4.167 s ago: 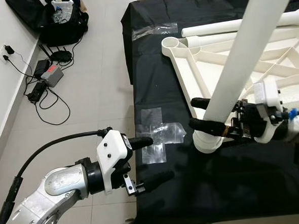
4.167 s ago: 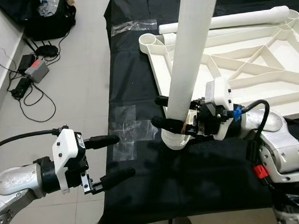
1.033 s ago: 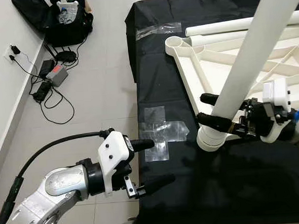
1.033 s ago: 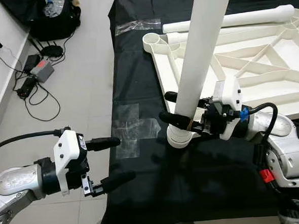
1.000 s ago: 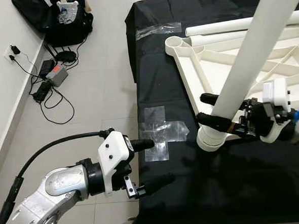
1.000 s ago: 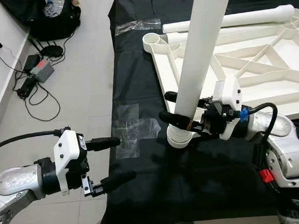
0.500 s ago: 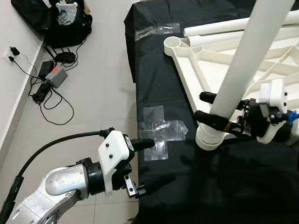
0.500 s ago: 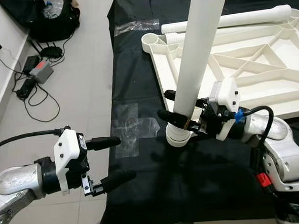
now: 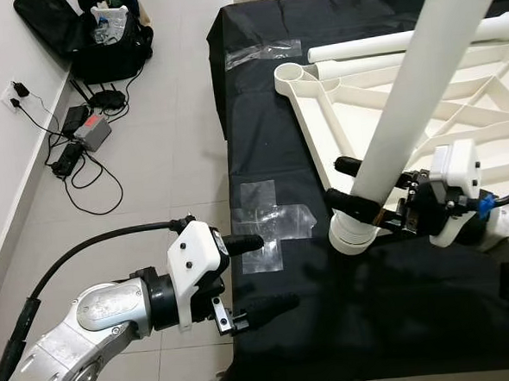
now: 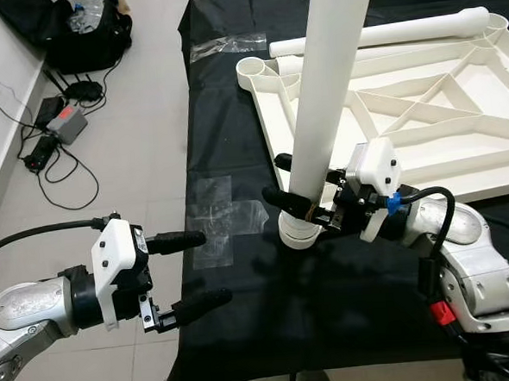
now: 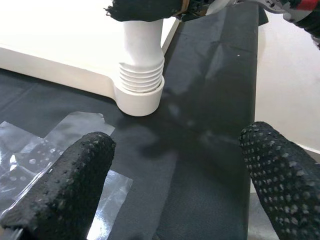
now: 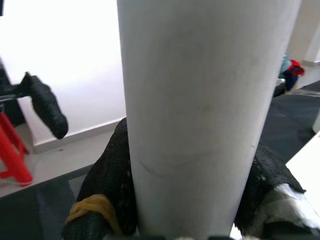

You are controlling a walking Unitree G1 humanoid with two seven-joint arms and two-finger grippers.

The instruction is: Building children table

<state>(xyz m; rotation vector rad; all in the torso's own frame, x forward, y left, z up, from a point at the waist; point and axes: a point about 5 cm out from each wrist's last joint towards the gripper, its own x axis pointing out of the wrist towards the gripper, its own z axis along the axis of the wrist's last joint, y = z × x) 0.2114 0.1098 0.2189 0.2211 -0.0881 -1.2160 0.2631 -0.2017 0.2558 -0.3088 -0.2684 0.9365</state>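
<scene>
Item 1, nearest: my left gripper (image 9: 261, 275). Fingers spread wide, holding nothing. It hangs at the near left edge of the black-draped work surface (image 9: 383, 321), fingertips just over the cloth, pointing right toward the leg. The forearm reaches in from the floor side, roughly level.

Item 2: clear tape patches (image 9: 269, 224) on the cloth, just beyond my left fingertips, between them and the leg's base.

Item 3: table leg (image 9: 401, 117), a long white tube. My right gripper (image 9: 351, 188) is clamped on it low down, one black finger on each side, just above the ribbed threaded end (image 11: 142, 70). The leg's long axis stands close to upright, tilted a little so its top leans away to the right. Its lower end sits in a round corner socket (image 11: 138, 100) of the tabletop, at the near left corner. My right forearm lies about level, coming in from the right across the cloth.

Governing relation: the leg stands to the right of my left gripper and slightly farther off; my right gripper already has it. I judge the step in hand to be seating or screwing the leg into that socket; whether the thread has caught cannot be made out.

Item 4: upturned white tabletop (image 10: 423, 120), ribbed underside up, stretching away right.

Item 5, farthest: a second leg (image 10: 383, 34) lying flat along the tabletop's far edge.
</scene>
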